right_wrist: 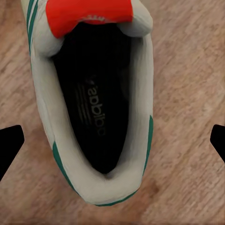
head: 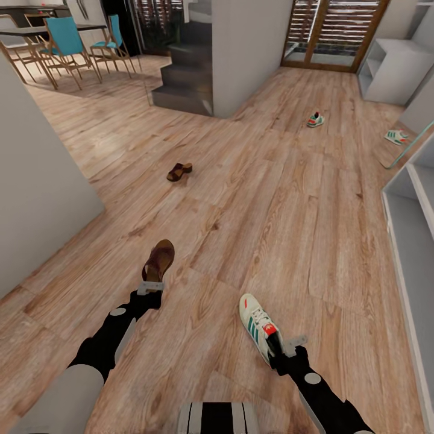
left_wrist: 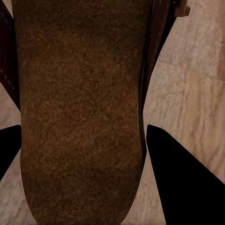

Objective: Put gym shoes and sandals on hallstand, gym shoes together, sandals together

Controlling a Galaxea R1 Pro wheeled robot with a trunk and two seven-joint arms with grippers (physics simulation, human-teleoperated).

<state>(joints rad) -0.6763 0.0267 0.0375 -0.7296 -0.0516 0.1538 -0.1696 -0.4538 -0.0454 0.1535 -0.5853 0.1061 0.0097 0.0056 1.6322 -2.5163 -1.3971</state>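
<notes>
My left gripper (head: 150,284) is shut on the heel end of a dark brown sandal (head: 160,259); in the left wrist view its tan footbed (left_wrist: 79,117) sits between the black fingers (left_wrist: 183,187), which touch both sides. The second sandal (head: 179,172) lies on the wood floor further ahead. My right gripper (head: 281,351) is open at the heel of a white gym shoe (head: 258,322) with green stripes; the wrist view has the shoe (right_wrist: 98,178) between widely spread fingertips (right_wrist: 9,145), apart from them. The other gym shoe (head: 314,119) lies far ahead on the right.
A pale grey shelved unit (head: 416,241) runs along the right edge, and a white unit (head: 392,72) stands further back. A leaning mirror (head: 416,141) reflects a gym shoe. A grey wall (head: 36,199) is at left, with stairs (head: 181,78), a pillar and teal chairs (head: 63,39) beyond.
</notes>
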